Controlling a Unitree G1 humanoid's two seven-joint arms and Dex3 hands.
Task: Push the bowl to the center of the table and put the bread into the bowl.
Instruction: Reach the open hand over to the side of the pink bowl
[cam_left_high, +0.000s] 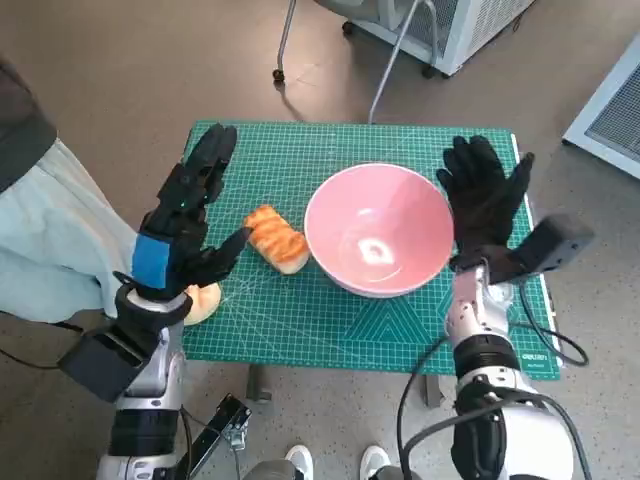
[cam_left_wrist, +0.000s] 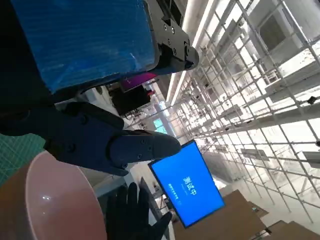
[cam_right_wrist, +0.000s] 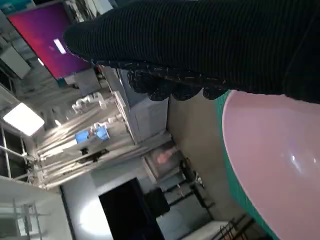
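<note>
The pink bowl sits upright on a green cutting mat covering the table, roughly mid-mat and slightly toward the robot's right side. Just beside the bowl's left rim lies the bread, a golden-brown glazed piece resting on the mat, close to the bowl but whether it touches the rim cannot be told.

The right hand, in its black knitted glove, stands raised just right of the bowl with fingers spread apart and pointing away from the robot; it holds nothing. In the head view its little-finger edge faces the bowl's right wall, and the right wrist view shows the glove immediately next to the pink rim, though actual contact cannot be confirmed.

The left hand, black with blue tape across its back, is lifted left of the bread, fingers fanned open and reaching away from the robot, thumb angled toward the bread; it grips nothing and stays apart from the bread. Both pale forearms rise from the near table edge.

A round tan object lies partly hidden below the left wrist at the mat's near-left edge. Bare green mat stretches beyond the bowl toward the far edge and in front of it toward the robot.
</note>
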